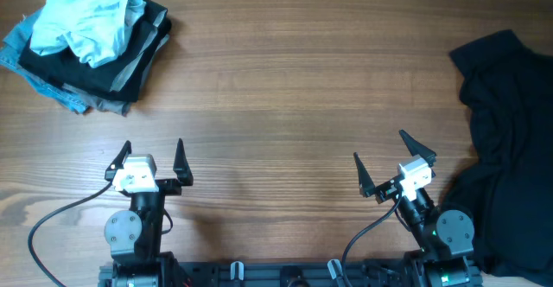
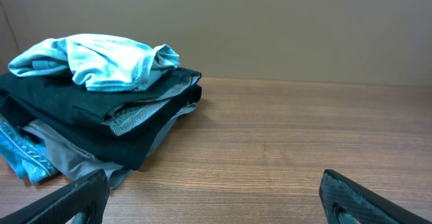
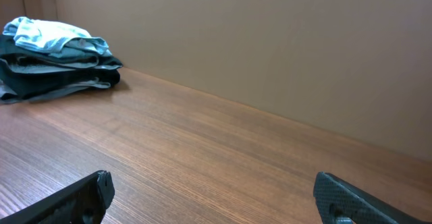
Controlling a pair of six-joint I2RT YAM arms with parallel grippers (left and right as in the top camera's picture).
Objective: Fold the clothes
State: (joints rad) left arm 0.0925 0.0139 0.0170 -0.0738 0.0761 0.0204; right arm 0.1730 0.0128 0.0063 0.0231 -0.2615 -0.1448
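Our left claw [image 1: 152,153] sits by the near edge of the worktop [image 1: 285,88], towards the left, its two fingers spread wide with nothing between them. Our right claw [image 1: 380,156] sits by the near edge towards the right, turned a little leftward, equally spread and empty. Neither touches any cloth.

Outward from the left claw, in the far left corner, lies a pile [image 1: 104,66] of black and grey clothes with a strip of blue cloth showing underneath. These layers look flat and squared, so we judge them folded. On top rests a light blue garment [image 1: 86,23], bunched and rumpled rather than flat, and we judge that it may need folding too. Outward from the right claw, a black garment [image 1: 510,149] lies crumpled along the right edge and reaches down to the near right corner, just beside the right arm's base. It is plainly unfolded.

We therefore judge the task partly done. The black garment has yet to be drawn to the middle, spread and folded, and the light blue one perhaps tidied.

The worktop is warm brown wood grain, smooth and matt. A black cable [image 1: 52,222] loops at the near edge by the left arm. Both wrist views show a plain beige wall [image 3: 270,48] behind the far edge
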